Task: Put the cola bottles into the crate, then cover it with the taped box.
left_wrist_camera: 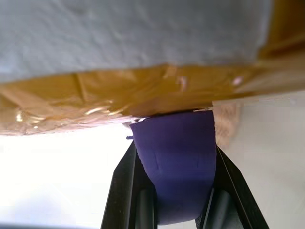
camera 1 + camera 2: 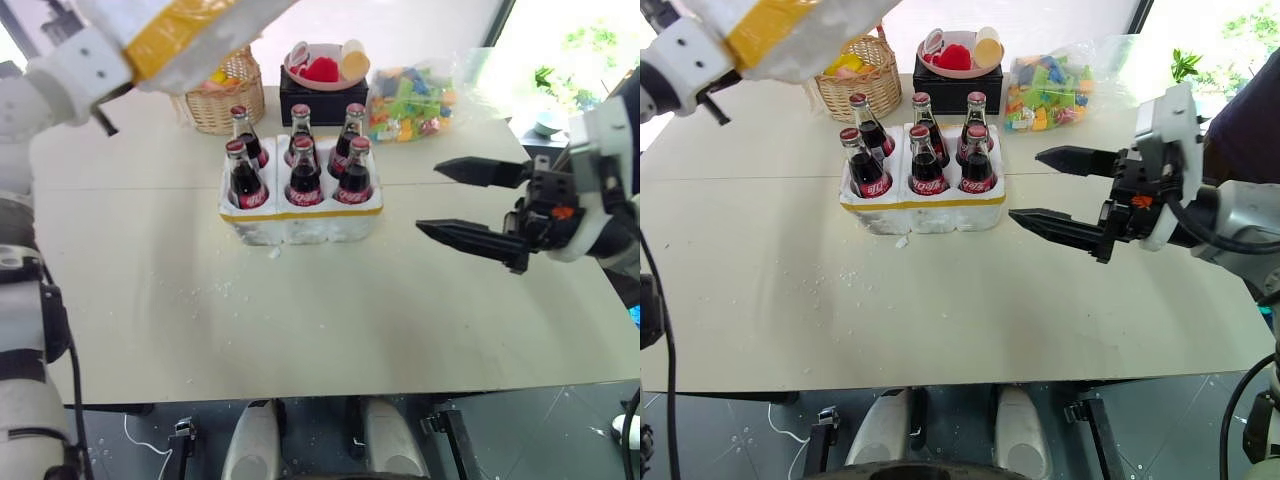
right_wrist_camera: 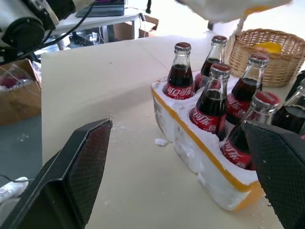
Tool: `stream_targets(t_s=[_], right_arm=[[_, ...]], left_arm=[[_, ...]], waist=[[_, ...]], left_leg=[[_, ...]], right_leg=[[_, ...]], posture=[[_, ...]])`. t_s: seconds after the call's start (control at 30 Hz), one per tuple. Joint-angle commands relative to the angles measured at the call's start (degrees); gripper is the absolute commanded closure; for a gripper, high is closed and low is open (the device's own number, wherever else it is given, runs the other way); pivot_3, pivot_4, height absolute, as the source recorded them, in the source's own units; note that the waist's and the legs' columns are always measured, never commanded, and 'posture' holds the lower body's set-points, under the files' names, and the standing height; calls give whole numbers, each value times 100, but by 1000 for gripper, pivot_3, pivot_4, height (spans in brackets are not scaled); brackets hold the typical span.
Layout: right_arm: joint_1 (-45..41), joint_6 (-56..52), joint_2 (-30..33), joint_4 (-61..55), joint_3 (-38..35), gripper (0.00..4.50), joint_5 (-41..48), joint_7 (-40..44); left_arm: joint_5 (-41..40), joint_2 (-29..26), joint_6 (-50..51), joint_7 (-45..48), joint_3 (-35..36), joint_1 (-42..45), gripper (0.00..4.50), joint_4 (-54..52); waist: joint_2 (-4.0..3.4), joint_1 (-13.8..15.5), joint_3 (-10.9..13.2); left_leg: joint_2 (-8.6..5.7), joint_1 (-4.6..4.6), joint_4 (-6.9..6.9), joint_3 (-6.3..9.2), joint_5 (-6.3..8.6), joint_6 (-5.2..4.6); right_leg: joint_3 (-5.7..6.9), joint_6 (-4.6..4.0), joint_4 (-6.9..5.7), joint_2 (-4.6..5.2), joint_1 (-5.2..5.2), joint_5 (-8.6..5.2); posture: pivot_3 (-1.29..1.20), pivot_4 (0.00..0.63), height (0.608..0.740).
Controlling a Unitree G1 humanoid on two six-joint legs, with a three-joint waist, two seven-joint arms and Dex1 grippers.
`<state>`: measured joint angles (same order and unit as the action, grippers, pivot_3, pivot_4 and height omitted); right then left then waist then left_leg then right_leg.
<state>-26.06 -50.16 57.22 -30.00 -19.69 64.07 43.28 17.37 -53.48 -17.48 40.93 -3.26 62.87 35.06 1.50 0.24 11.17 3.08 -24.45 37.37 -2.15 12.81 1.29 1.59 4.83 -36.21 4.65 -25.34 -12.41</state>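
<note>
Several cola bottles (image 2: pixel 303 170) with red caps stand upright in the wells of the crate (image 2: pixel 300 222), a low white styrofoam tray with a yellow tape band, at the table's middle back. The taped box (image 2: pixel 190 35) hangs high at the back left, above and left of the crate. My left gripper (image 1: pixel 174 143) is shut on a purple strap under the box's yellow tape. To the right of the crate, my right gripper (image 2: pixel 430 200) hovers open and empty, its fingers pointing toward the bottles.
A wicker basket (image 2: pixel 225 100) stands behind the crate on the left. A black box carrying a pink bowl (image 2: pixel 322 65) and a bag of colourful toys (image 2: pixel 415 95) sit at the back. Styrofoam crumbs (image 2: pixel 272 252) lie before the crate. The table's front edge (image 2: pixel 350 385) is near.
</note>
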Motion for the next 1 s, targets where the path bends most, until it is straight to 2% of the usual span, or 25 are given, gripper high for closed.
stream_targets(t_s=[0.03, 0.17, 0.3, 0.43, 0.7, 1.0], right_arm=[[-180, 99, -53, 18, -59, 0, 52, -54], [-181, 83, -135, 2, -45, 0, 98, -178], [-186, 67, -179, -27, -56, 0, 144, -269], [-219, 63, -229, 18, -47, 0, 154, -348], [-173, 77, -301, -6, 2, 0, 113, -456], [-69, 72, -221, -42, -67, 0, 85, -402]], left_arm=[[634, -288, -125, -305, -163, -301, 4174, -1091], [1441, -575, -74, -467, -400, -987, 4174, -1958], [2005, -678, -221, -895, -592, -1359, 4174, -2023], [1964, -503, -459, -1152, -646, -1520, 4174, -2013], [1856, -235, -829, -1831, -510, -1287, 4174, -1735], [2371, -393, -1197, -2099, -770, -1337, 4174, -1466]], waist=[[0, -1, 0], [-1, 10, -1], [-1, 41, -1], [-1, 49, -2], [-1, 52, -2], [-1, 48, -2]], left_leg=[[0, 0, -1, 1, 0, 0], [1, 3, -2, 1, 0, 0], [0, 3, 1, 0, 0, 0], [0, 3, 4, 1, 0, 0], [-1, 2, 5, 2, 0, -1], [-1, 4, 3, 1, 0, -1]], right_leg=[[0, 0, -1, 0, 0, 0], [0, 0, -1, -3, 1, 0], [-2, -1, 0, -3, 2, 0], [-2, -1, 2, -1, 7, 0], [-1, 0, 2, -1, 7, 0], [-1, 0, 1, -2, 7, 0]], posture=[[0, 150, 740], [0, 150, 740], [0, 150, 740], [0, 150, 740], [0, 150, 740], [0, 150, 740]])
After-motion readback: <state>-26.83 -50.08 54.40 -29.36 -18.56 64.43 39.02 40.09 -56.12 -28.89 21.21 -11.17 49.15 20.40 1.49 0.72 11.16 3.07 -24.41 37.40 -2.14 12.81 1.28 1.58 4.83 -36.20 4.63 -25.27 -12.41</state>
